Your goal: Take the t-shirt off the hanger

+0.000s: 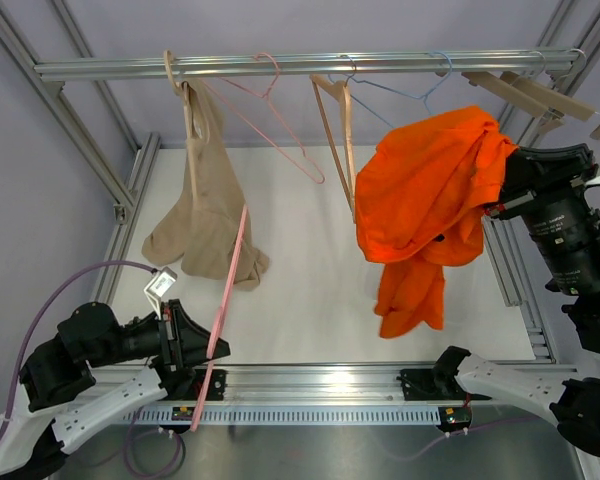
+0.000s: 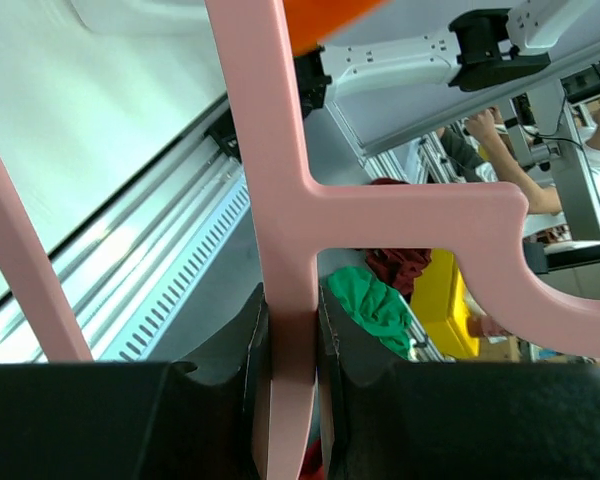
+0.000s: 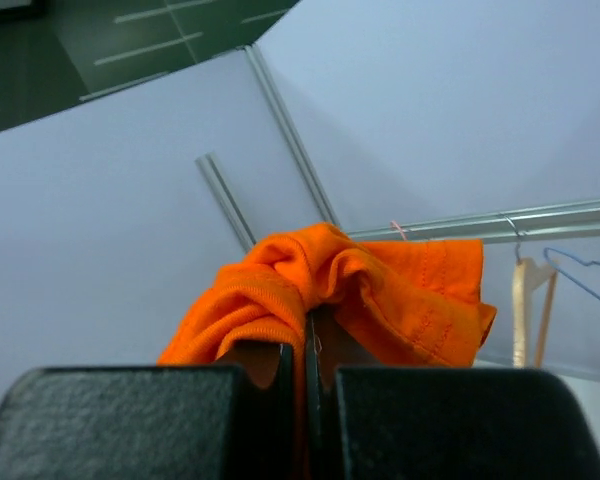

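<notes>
Orange cotton t-shirt hangs bunched in the air over the right side of the white tabletop. Its loose tail droops toward the near-right part of the table, and no hanger shows inside it.

At the near-left corner, the left gripper is closed tight on the straight stem of a flat pink plastic hanger. In the left wrist view the black fingers press the stem from both sides. The hanger slants up from the near edge toward the middle left of the table, well apart from the orange shirt.

Along the right edge, the right gripper is clamped on a fold of the shirt. In the right wrist view only a thin slit is left between its fingers, and cloth is caught in it.

Farther back on the left, a beige garment hangs from a pale wooden hanger, and the pink hanger's upper end crosses in front of it. Across the far edge runs a metal rail carrying a pink wire hanger, a wooden hanger just left of the shirt, and a blue wire hanger.
</notes>
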You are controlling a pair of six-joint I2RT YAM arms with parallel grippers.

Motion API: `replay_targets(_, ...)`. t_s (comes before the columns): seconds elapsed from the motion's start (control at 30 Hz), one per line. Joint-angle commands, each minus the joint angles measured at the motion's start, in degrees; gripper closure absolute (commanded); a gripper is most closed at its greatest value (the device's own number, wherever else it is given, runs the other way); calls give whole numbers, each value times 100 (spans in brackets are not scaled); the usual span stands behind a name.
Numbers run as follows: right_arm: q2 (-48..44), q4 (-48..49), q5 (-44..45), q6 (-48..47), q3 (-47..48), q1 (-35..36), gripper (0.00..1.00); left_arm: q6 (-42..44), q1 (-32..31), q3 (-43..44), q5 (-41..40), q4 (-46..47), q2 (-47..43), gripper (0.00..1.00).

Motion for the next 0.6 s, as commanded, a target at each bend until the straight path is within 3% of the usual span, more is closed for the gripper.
replay_targets(0.0, 177, -770, 544, -372, 185, -33, 100, 465, -25, 454, -304, 379, 345, 100)
replay_targets(0.23, 64, -438, 2327, -1321, -465, -33, 100, 474, -25, 323, -181, 1196, 653, 100)
replay_targets(0.57, -191, -41, 3533, -2359, -780, -25, 100, 386, -25, 59, -225, 1707, 820, 100)
